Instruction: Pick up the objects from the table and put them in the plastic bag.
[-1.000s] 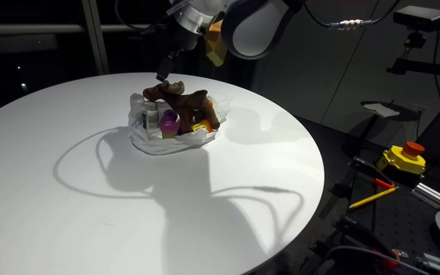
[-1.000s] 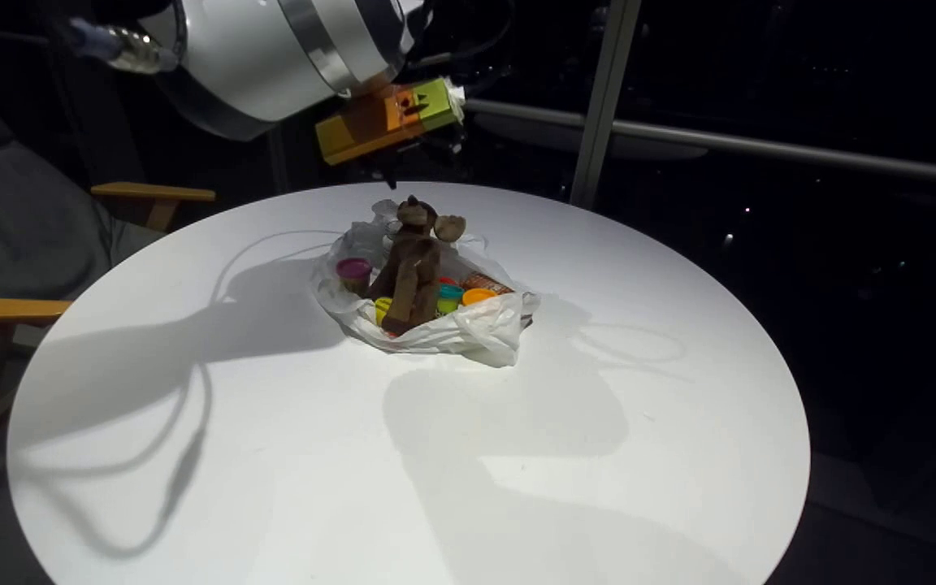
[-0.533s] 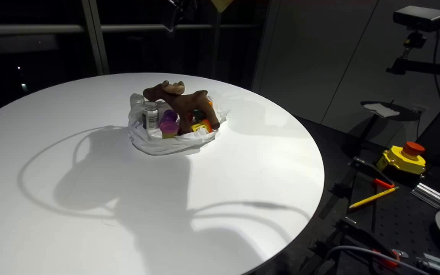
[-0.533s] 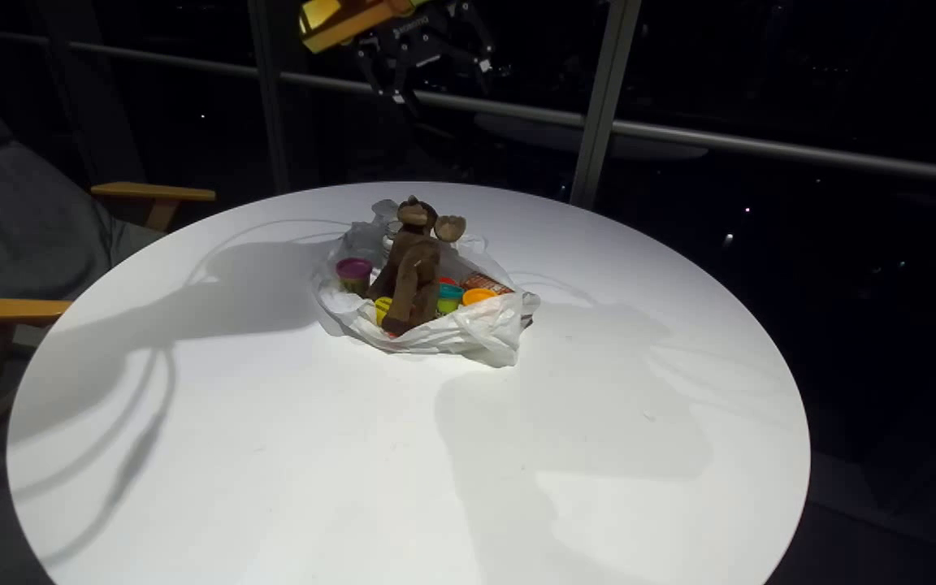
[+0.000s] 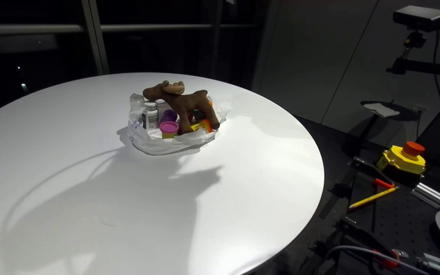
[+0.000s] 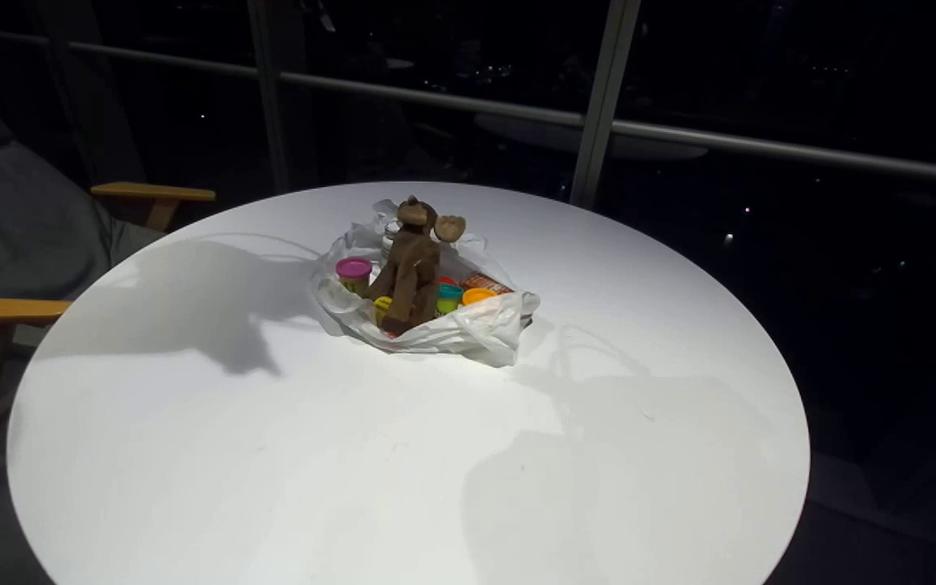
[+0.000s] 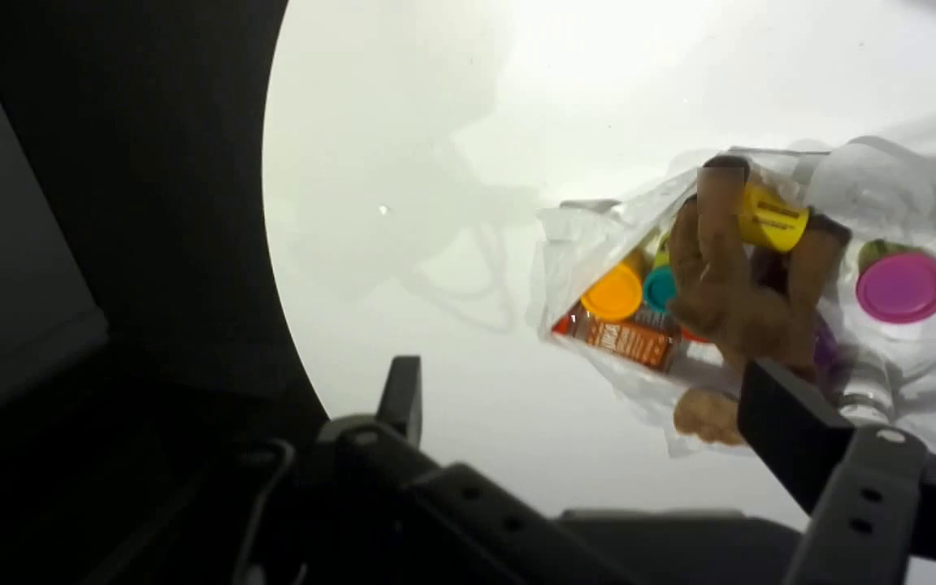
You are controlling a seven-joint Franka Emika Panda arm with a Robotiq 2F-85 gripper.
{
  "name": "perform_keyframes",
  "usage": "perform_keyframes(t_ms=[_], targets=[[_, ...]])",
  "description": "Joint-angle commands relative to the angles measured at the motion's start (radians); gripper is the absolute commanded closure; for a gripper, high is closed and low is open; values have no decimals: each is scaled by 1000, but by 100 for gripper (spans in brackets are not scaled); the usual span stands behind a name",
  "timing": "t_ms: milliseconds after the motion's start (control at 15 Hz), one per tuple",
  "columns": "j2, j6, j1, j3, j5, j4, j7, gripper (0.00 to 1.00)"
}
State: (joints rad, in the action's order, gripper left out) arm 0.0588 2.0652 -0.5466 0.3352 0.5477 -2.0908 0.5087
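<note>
A white plastic bag (image 5: 159, 147) lies spread on the round table, also in an exterior view (image 6: 484, 337). A brown toy moose (image 5: 189, 104) stands in it. Around the moose in the bag are a white bottle (image 5: 150, 116), a pink-lidded tub (image 7: 903, 287), a yellow tub (image 7: 775, 219), an orange-lidded tub (image 7: 613, 292), a teal-lidded tub (image 7: 660, 288) and a brown-labelled bottle (image 7: 630, 341). Something purple is partly hidden by the moose. My gripper (image 7: 583, 390) is open and empty, high above the table. It is out of both exterior views.
The round white table (image 5: 258, 198) has a free edge. A chair with wooden arms (image 6: 151, 192) stands beside it. A black cart with a yellow stop button (image 5: 403, 158) and a pencil (image 5: 373, 198) stands near the table. Windows are behind.
My arm and gripper have risen away from the bag and left both exterior views. The shadows on the table have shifted. The bag, moose and other objects have stayed in place.
</note>
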Motion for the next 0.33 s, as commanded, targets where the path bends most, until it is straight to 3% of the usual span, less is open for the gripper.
perform_keyframes(t_ms=[0, 133, 267], targets=[[46, -47, 215, -218, -51, -14, -4, 0], [127, -93, 269, -273, -92, -44, -9, 0], [155, -94, 282, -281, -97, -66, -10, 0]])
